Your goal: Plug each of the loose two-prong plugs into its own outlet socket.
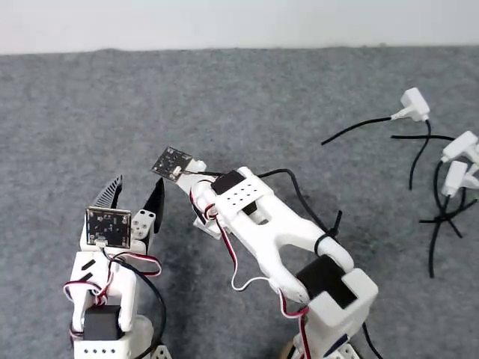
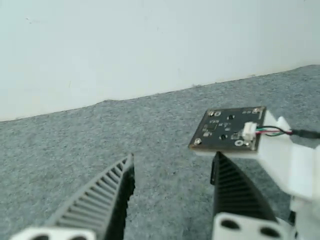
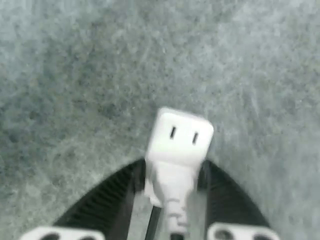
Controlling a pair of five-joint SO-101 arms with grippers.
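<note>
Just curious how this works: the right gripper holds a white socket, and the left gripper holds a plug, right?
Not quite. The left wrist view shows the left gripper open and empty. The right gripper has its fingers around the white socket but does not hold it yet.

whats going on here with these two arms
The right gripper is part open around a white two-slot outlet socket on the grey mat, not yet holding it. The left gripper sits open and empty next to the right arm. Three white cord ends on black cables lie off at the right of the high view, with neither gripper on them. Whether any of those are joined cannot be told.
</note>
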